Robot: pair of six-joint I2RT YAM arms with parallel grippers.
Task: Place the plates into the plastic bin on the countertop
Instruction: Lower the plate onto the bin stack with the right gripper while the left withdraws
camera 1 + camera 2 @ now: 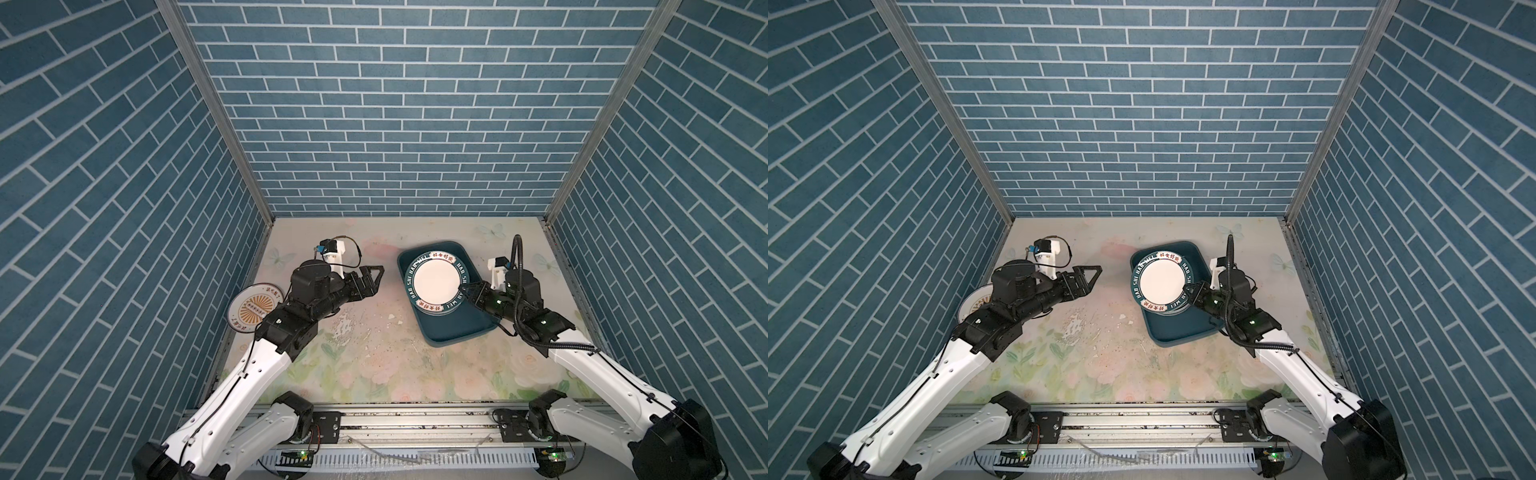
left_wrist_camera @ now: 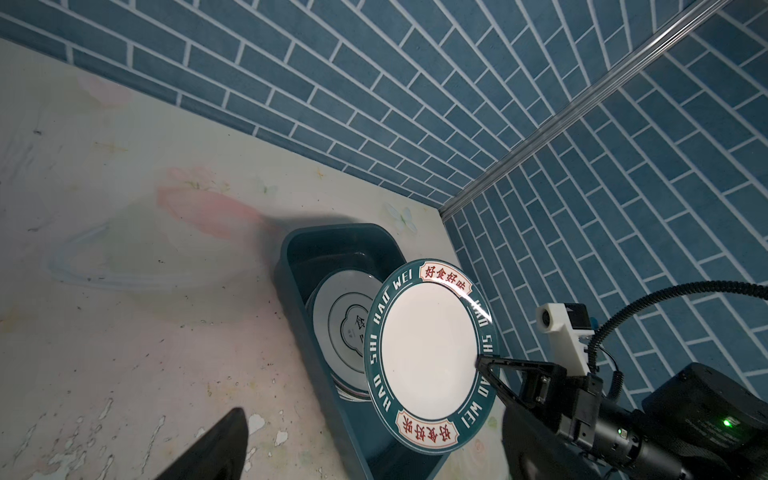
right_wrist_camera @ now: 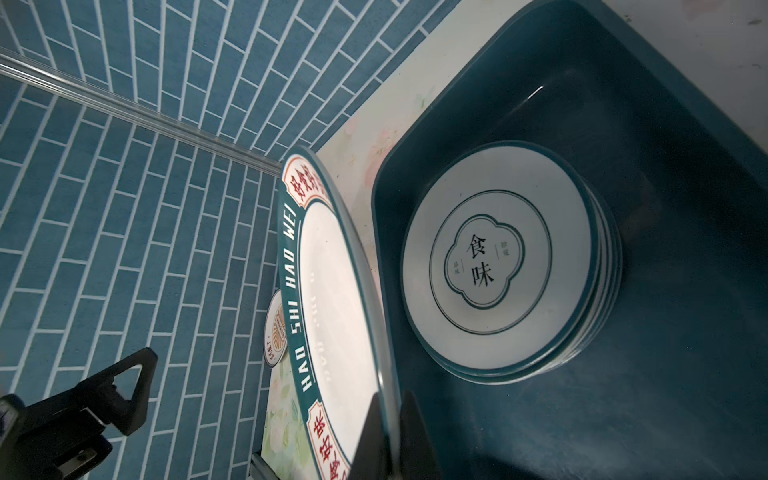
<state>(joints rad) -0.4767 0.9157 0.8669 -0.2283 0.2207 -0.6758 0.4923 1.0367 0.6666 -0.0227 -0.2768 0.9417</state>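
Grippers: right gripper [image 1: 466, 289] clamped on teal-lettered plate [image 1: 436, 284] rim; left gripper [image 1: 374, 280] jaws apart, empty.
Position: plate tilted above cloud-outline plate stack [image 3: 498, 257] in plastic bin [image 1: 457, 334].
Countertop [image 1: 374, 357]: sunburst plate [image 1: 253, 309] by left wall [image 1: 124, 208].

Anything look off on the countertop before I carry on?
Yes: the sunburst plate is propped tilted against the left wall, not flat on the countertop, whose floral print is flaked near the middle.

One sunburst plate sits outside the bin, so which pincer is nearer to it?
Left. The left pincer hangs open between the sunburst plate and the plastic bin. The right pincer is farther across the countertop, shut on the lettered-rim plate over that bin.
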